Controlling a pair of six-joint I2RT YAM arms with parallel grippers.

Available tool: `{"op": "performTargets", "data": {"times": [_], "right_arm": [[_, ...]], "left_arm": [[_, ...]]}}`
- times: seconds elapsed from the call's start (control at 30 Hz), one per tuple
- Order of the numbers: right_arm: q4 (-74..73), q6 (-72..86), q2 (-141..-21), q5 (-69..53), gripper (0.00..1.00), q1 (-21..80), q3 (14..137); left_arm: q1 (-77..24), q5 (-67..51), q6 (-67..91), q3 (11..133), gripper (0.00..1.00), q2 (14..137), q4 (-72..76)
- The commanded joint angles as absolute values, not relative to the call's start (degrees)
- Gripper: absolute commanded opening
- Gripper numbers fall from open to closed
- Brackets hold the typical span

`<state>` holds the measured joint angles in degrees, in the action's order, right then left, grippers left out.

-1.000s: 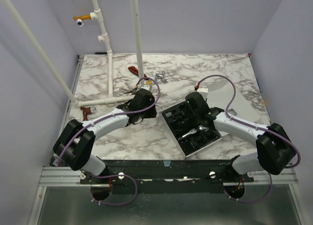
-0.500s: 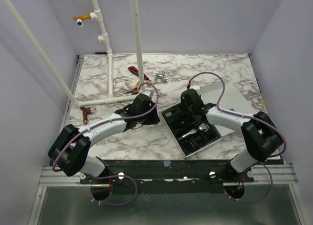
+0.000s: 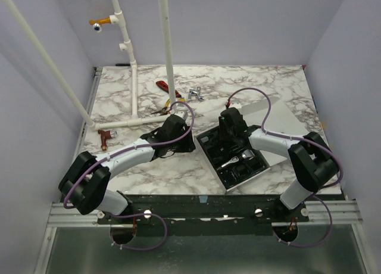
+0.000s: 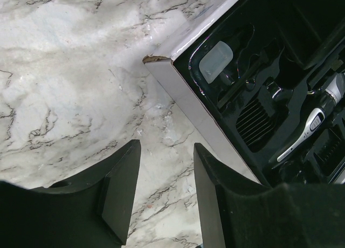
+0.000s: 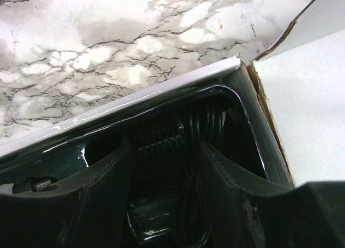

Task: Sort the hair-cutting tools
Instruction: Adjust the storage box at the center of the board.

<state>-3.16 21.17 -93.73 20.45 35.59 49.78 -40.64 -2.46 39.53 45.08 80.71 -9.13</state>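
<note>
Sorting stands at a pick: right pincer point(image 5: 166, 164), jaws open, straddles a black comb guard point(image 5: 160, 139) in the case point(image 5: 135, 105) at mid-frame of its wrist view, left pincer point(image 4: 161, 191) hangs open over bench point(image 4: 70, 70), so closing squarely on the guard looks next.

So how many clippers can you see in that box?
1. The clipper lies in the box, toward its near half, silver end showing. The right hand covers part of the far end, so another could be hidden.
</note>
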Motion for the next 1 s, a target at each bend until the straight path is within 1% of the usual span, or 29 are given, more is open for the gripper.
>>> {"op": "performTargets", "data": {"times": [0.0, 0.13, 0.3, 0.5, 0.6, 0.83, 0.97], "right_arm": [[-1.5, 21.6, -92.6, 19.4, 0.56, 35.8, 48.6], [-1.7, 20.7, -87.7, 19.1, 0.56, 35.8, 47.9], [-1.8, 20.7, -86.1, 16.4, 0.56, 35.7, 48.3], [-2.2, 22.1, -90.1, 17.7, 0.51, 35.7, 48.9], [-2.1, 22.8, -91.7, 18.3, 0.5, 35.6, 48.8], [-3.0, 22.4, -95.5, 15.1, 0.51, 35.2, 49.7], [-3.5, 22.6, -96.4, 15.2, 0.56, 35.2, 49.4]], "left_arm": [[-41.1, -3.6, 40.0, 44.5, 0.46, 80.1, -9.3], [-41.2, -3.5, 40.0, 44.6, 0.46, 80.2, -9.2], [-41.3, -3.5, 40.2, 44.6, 0.46, 80.2, -9.1], [-41.6, -3.5, 40.2, 44.5, 0.46, 79.9, -9.2], [-41.7, -3.3, 40.3, 44.3, 0.46, 79.7, -9.3], [-41.8, -3.3, 40.3, 44.4, 0.46, 79.6, -9.2], [-41.9, -3.3, 40.3, 44.6, 0.46, 80.0, -9.2]]}}
